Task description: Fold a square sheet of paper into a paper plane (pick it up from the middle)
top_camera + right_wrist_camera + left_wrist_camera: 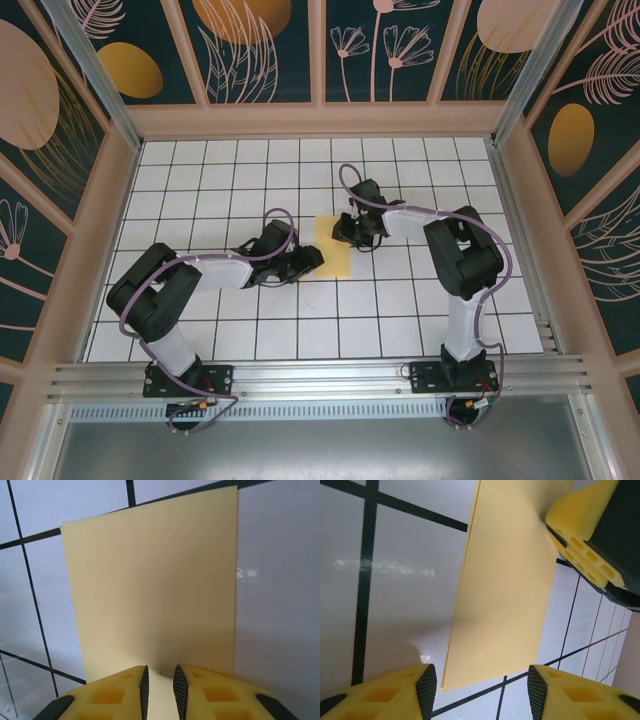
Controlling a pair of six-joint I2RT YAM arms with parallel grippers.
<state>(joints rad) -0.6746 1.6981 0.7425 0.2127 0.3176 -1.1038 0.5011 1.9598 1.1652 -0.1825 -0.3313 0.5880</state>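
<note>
Top external: pale yellow paper (335,250), flat, rectangular, taller than wide.

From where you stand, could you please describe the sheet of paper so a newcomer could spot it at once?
Look at the white gridded table, near its middle, where the two arms meet. The sheet of paper lies flat there between the left claw and right claw. It is a pale yellow rectangle among white tiles and black arms.

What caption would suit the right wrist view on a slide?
Right claw, jaws narrowly apart, at the edge of the yellow paper on the gridded table.
</note>
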